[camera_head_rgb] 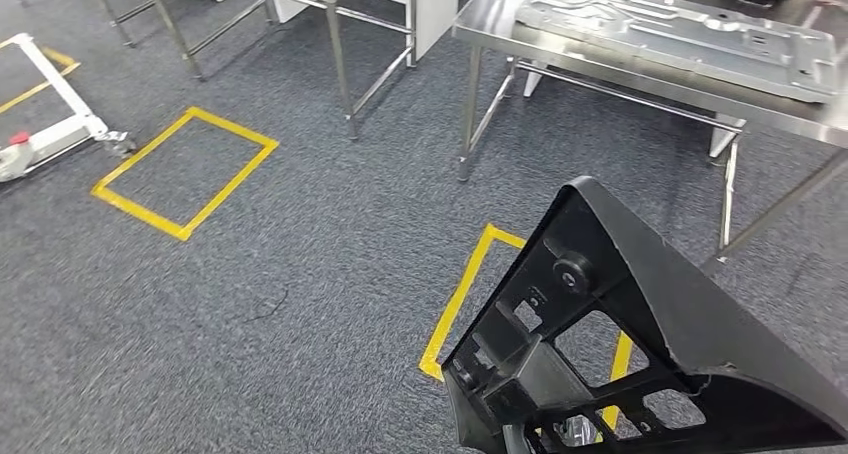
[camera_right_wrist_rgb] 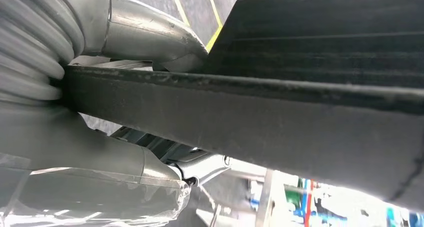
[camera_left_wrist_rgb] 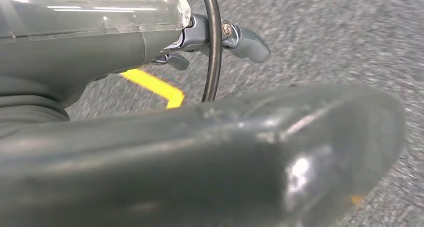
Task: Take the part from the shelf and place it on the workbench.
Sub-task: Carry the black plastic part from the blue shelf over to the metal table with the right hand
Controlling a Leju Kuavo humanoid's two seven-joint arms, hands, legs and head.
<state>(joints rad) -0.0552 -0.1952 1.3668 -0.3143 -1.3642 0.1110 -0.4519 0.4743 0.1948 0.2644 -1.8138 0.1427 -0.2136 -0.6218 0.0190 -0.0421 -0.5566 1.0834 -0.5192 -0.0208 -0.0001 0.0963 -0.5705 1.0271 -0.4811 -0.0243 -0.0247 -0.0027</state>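
Carry step: part in my right hand, workbench ahead.

Head view: the black part (camera_head_rgb: 640,344) rides low, short of the steel workbench (camera_head_rgb: 640,84). Left wrist view: my left hand (camera_left_wrist_rgb: 200,152) hangs over carpet; its fingers are open. Right wrist view: my right hand (camera_right_wrist_rgb: 85,87) clamps the part's edge. Next, I judge: advance, lift over the bench.

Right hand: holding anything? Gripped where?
The right hand grips the black plastic part by a flat edge, thumb on one face, fingers on the other. The left hand holds nothing visible.
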